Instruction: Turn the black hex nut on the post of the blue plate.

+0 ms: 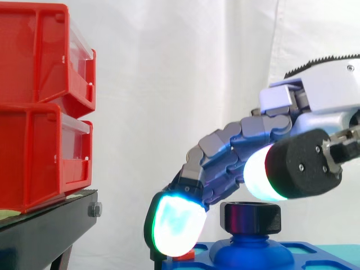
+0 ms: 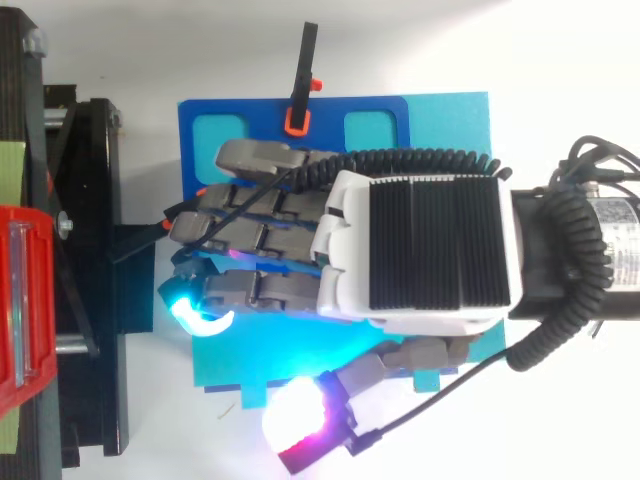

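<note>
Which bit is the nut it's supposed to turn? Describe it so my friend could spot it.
Start at the flat blue plate under the robot's hand. A rounded blue post rises from it, and the hex nut sits on top of that post. It is a black, flat-sided ring, while everything it rests on is blue.

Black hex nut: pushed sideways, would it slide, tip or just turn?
Probably it turns rather than slides or tips: the black hex nut sits on a post rising from the blue plate. It looks thick and rigid, so flex seems unlikely. Its flat sides should give purchase, though the smooth finish might slip.
</note>
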